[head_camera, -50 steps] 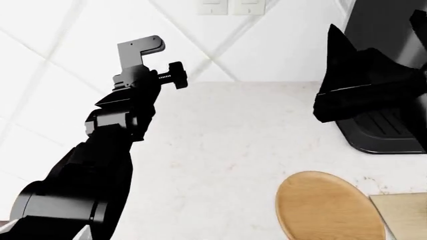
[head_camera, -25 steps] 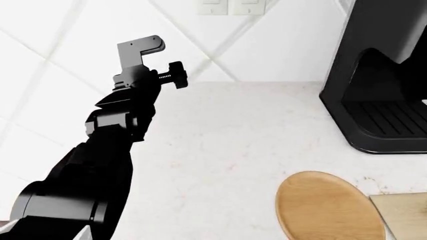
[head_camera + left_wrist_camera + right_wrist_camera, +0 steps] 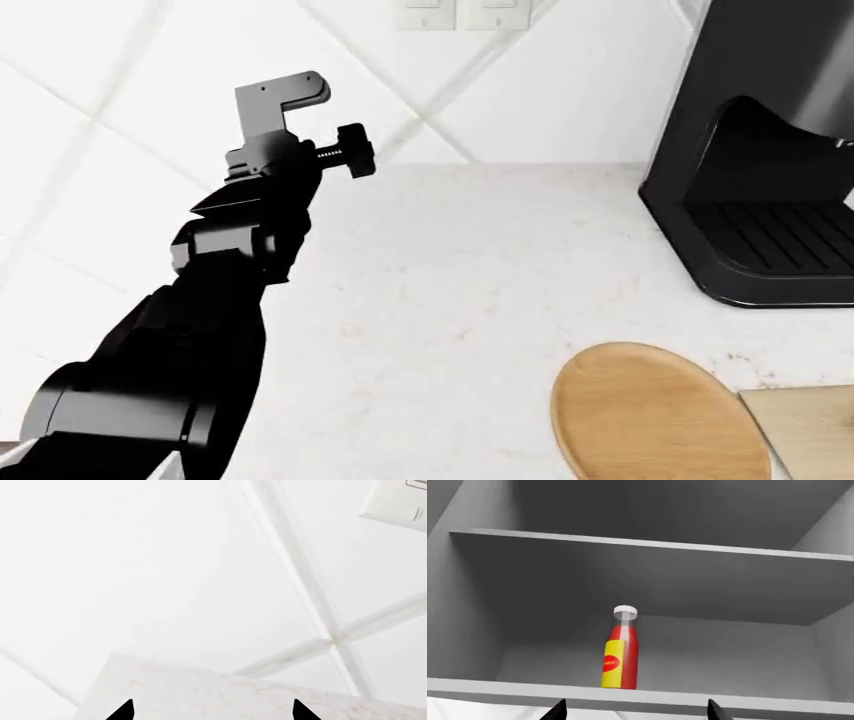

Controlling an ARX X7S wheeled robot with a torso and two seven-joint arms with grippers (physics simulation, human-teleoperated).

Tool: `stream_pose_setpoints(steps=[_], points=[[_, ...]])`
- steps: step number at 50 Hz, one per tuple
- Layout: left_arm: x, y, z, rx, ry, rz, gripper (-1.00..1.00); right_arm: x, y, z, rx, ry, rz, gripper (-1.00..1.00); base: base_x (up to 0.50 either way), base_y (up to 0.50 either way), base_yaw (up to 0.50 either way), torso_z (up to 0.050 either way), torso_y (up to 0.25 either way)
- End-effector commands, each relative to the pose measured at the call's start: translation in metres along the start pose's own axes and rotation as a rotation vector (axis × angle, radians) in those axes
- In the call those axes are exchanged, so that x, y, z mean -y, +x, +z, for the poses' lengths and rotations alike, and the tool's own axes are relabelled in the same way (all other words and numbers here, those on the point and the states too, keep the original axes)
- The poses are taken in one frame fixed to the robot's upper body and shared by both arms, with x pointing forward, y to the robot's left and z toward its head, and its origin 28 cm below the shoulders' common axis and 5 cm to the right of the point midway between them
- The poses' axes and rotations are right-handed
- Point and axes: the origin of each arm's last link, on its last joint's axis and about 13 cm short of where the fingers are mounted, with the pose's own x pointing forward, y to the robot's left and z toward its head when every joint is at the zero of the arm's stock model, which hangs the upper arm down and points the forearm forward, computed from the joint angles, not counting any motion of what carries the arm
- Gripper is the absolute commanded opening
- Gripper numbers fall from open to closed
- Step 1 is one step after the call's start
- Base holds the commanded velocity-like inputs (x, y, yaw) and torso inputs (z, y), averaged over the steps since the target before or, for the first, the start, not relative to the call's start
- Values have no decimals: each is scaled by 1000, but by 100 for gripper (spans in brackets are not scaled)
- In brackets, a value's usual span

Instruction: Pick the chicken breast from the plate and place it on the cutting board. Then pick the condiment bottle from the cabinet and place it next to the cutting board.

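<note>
The right fingers point(image 3: 634, 711) show only as two dark tips at the edge of the right wrist view, spread wide with nothing between them. Ahead of them and a little above, the bottle point(image 3: 620, 650) stands upright on the lower shelf point(image 3: 694, 697) of the cabinet point(image 3: 467, 610). It is red with a yellow label and a whitish cap, set back from the shelf's front edge and lined up roughly with the gap between the tips, nearer the one on the picture's left. It is apart from the fingers, not touched. A second shelf point(image 3: 654, 547) runs above it.

The left fingers point(image 3: 211, 711) likewise show as two black tips held wide apart with nothing between them. Just beyond them lies the pale speckled bench point(image 3: 220, 695), and past that the white tiled wall point(image 3: 167, 565) with a switch plate point(image 3: 397, 505) off to one side.

In the head view the left arm point(image 3: 214, 290) reaches up over the bench, its fingers in view, held open. The plate point(image 3: 654, 415) lies bare on the bench well away from that arm, with a corner of the board point(image 3: 817, 430) just beside it. A black coffee machine point(image 3: 767, 150) stands behind them against the wall. The chicken cannot be seen in any view.
</note>
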Motion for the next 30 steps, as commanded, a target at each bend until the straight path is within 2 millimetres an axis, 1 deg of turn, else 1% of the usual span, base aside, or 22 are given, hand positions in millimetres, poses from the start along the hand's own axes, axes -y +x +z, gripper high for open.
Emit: stream_pose_setpoints(steps=[1,7,17,25,30], points=[[0,0,0,-1,3,1,100,-3,4,10,72,11,5,100,0,0,0,0,0],[0,0,0,1,5,3,100,-9,18,19,92,47,-4,100,0,0,0,0,0],[1,0,0,1,7,4,100,-21,48,30,95,40,-20,100,0,0,0,0,0],[0,0,-1,2,8,7,100,-24,87,37,74,26,-28,100,0,0,0,0,0],[0,0,-1,1,5,5,100,-24,112,34,41,26,-40,100,0,0,0,0,0]])
